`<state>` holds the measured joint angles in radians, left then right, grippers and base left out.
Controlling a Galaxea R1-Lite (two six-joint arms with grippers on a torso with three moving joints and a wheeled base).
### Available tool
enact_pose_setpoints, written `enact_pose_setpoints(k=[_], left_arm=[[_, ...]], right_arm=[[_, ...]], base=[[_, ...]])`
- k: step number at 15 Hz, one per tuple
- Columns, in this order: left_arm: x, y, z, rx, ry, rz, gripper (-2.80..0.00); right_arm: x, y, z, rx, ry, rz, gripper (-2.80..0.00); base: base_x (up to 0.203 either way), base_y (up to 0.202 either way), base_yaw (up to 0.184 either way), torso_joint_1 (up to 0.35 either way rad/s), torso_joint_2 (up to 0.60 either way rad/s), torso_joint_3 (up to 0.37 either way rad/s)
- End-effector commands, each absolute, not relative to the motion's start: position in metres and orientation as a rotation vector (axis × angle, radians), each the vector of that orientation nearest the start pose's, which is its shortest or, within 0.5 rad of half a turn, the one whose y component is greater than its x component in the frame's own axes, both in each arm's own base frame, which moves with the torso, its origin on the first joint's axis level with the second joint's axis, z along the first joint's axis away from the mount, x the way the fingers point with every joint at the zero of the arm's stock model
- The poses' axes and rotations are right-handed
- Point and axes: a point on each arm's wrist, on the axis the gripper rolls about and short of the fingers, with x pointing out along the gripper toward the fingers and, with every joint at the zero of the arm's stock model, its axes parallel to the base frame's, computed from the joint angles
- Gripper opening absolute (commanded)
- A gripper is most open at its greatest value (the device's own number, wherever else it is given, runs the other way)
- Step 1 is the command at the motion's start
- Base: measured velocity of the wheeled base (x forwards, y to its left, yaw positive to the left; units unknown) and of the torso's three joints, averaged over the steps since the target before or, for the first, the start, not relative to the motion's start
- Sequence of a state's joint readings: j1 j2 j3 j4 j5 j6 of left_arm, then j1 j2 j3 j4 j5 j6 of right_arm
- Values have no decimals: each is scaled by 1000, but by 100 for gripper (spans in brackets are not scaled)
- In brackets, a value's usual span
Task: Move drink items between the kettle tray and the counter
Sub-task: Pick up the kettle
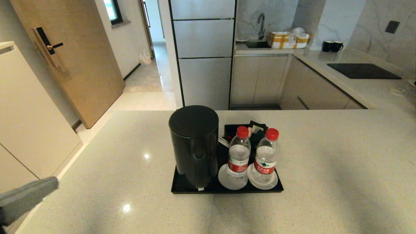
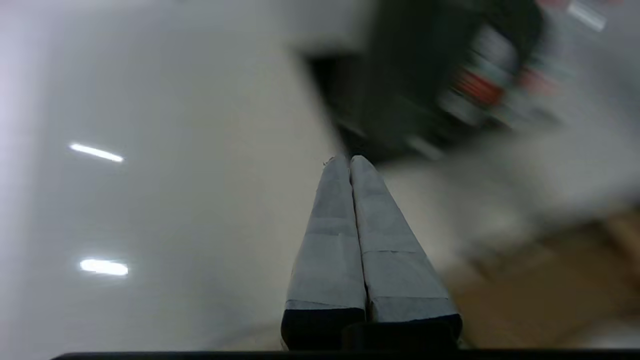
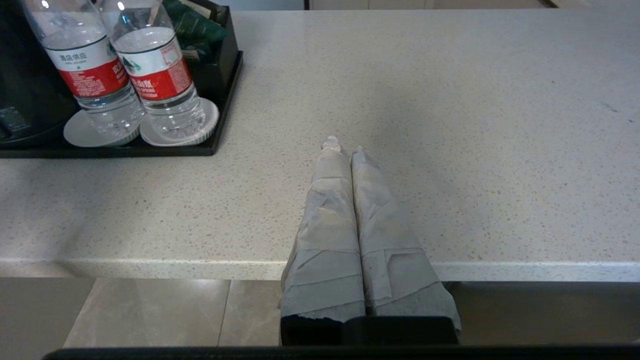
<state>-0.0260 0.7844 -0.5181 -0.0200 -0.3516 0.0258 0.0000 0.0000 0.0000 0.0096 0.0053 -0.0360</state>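
Two red-labelled water bottles (image 1: pixel 252 156), Chinese print, kettle tray (image 1: pixel 227 188)

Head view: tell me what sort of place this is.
Probably a hotel suite or serviced-apartment kitchenette. A tray on the counter holds a kettle and two water bottles on saucers, guest-room style; behind are a sink, a cooktop and a door with an electronic lock.

My left gripper with grey tape-wrapped fingers (image 2: pixel 350 159) hung low at my left side, its two fingers pressed together tip to tip. My right gripper, wrapped in the same grey tape (image 3: pixel 342 147), sat level out front, fingers likewise closed with nothing between them.
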Motion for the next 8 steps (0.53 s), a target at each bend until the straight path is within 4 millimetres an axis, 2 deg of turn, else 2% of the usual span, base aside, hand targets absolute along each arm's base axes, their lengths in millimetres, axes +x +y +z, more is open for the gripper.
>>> enact_pose_setpoints(k=[1,4,8], left_arm=[[124,-17,183,-147,490,-656,-280],[153,-21,154,-206,490,-882,-280],[179,-25,142,-221,436,-1061,-280]], right_arm=[[-23,0,75,-37,8,6,-280],[-23,0,75,-37,9,6,-280],[-23,0,75,-37,8,6,-280]], base=[[0,0,0,0,0,0],[0,0,0,0,0,0],[0,0,0,0,0,0]])
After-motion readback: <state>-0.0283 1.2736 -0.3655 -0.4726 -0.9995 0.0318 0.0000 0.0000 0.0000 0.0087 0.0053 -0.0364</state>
